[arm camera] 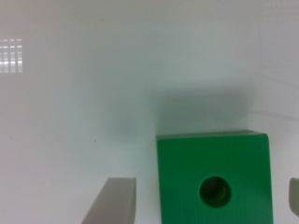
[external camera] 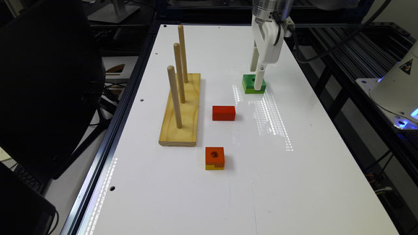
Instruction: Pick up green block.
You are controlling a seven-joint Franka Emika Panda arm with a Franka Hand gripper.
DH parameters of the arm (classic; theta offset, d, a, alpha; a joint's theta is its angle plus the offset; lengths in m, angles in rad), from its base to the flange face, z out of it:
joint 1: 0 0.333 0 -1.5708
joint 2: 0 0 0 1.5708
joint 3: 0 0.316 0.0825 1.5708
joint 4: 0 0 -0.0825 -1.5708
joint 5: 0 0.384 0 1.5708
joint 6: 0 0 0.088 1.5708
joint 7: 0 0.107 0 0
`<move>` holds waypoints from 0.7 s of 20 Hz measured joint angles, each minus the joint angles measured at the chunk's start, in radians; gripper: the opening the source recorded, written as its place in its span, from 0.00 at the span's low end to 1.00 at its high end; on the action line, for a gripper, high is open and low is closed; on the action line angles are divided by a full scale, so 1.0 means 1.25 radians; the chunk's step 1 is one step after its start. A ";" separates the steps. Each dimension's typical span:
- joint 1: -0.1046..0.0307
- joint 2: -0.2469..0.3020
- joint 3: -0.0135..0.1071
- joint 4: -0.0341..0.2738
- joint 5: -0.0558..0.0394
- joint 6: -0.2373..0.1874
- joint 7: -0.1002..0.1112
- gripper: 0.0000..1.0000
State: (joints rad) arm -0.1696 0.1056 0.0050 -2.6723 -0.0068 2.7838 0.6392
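The green block (external camera: 249, 85), dark green on top with a round hole and a lighter layer below, rests on the white table (external camera: 294, 182) at the far middle. My gripper (external camera: 257, 74) has come down over it from above. In the wrist view the green block (arm camera: 187, 177) lies between the two pale fingers (arm camera: 114, 200) of my gripper (arm camera: 203, 201). A strip of table shows between each finger and the block's sides, so the gripper is open and touches nothing.
A wooden base with three upright pegs (external camera: 180, 107) stands toward the exterior view's left. A red rectangular block (external camera: 223, 113) and an orange-and-yellow block with a hole (external camera: 214, 158) lie nearer the camera. Dark frame rails (external camera: 346, 65) run along the exterior view's right.
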 joint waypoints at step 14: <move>0.000 0.082 0.000 0.008 0.0000 0.079 0.000 0.00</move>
State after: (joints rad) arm -0.1698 0.2085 0.0054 -2.6627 -0.0068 2.8820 0.6393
